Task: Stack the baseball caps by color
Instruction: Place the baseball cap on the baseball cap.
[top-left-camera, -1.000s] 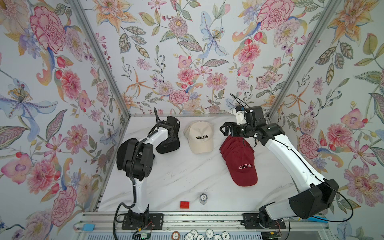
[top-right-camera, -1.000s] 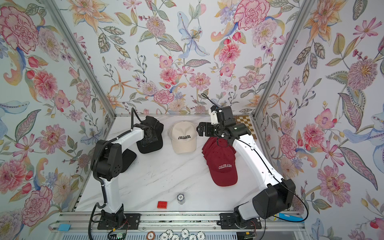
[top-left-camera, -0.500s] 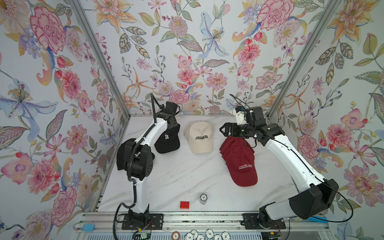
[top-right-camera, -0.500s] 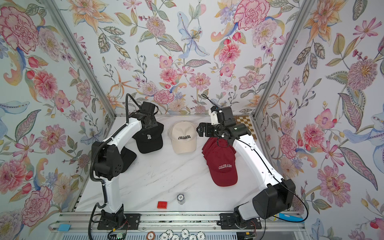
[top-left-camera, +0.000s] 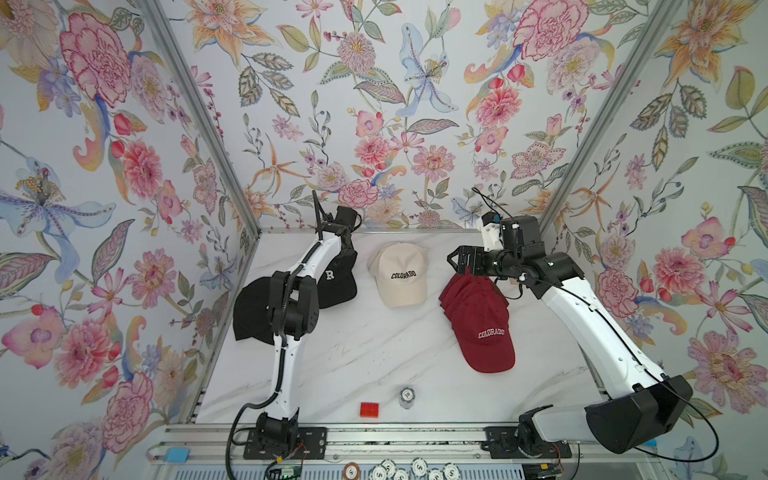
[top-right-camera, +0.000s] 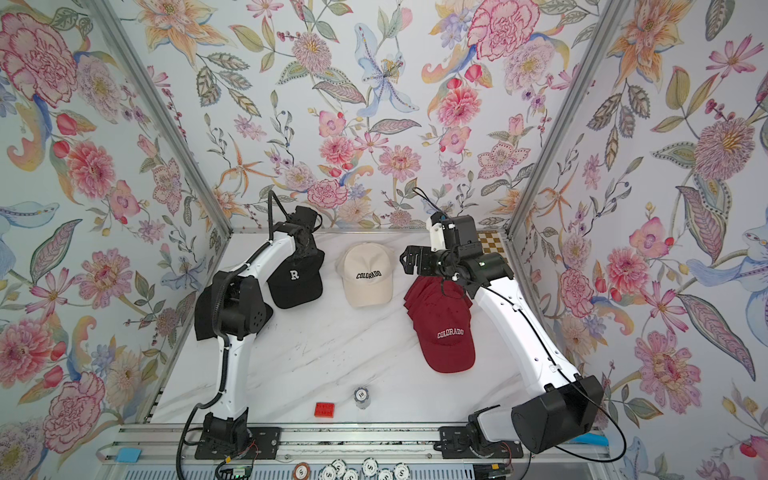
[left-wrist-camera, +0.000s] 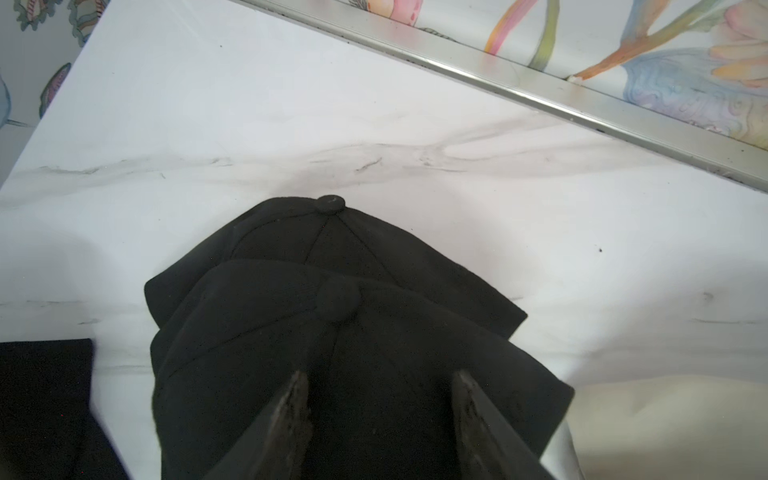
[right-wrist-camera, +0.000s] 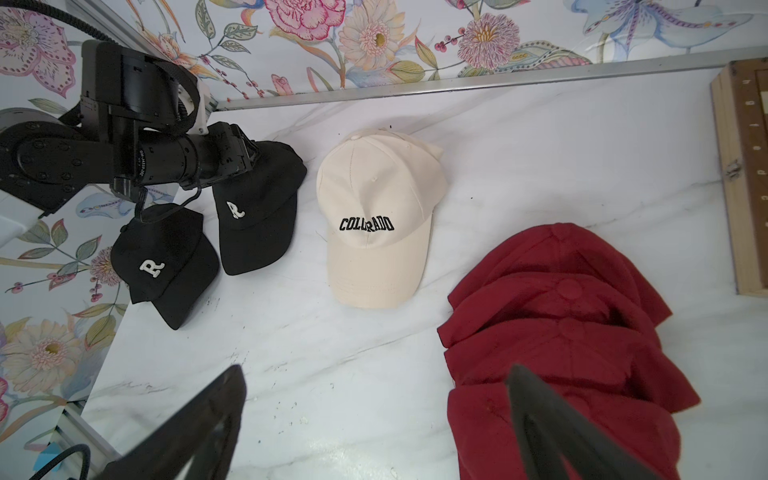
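Alignment first: left gripper (left-wrist-camera: 379, 376), jaws apart astride the black fabric cap (left-wrist-camera: 257, 332), grip unclear, should settle it squarely; right gripper (right-wrist-camera: 377, 370) gapes empty.

Lone black cap (top-left-camera: 250, 309) (mostly behind the left arm (top-left-camera: 308, 266))

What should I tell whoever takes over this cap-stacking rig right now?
Left gripper: open, over the back of the black stack, which is two caps high.
Right gripper: open, empty, by the back of the maroon stack.
Done: maroon caps stacked, fanned out. The cream cap sits at the middle back; I can't tell whether another lies under it.
To do: the lone black cap by the left arm's elbow goes on the black stack.
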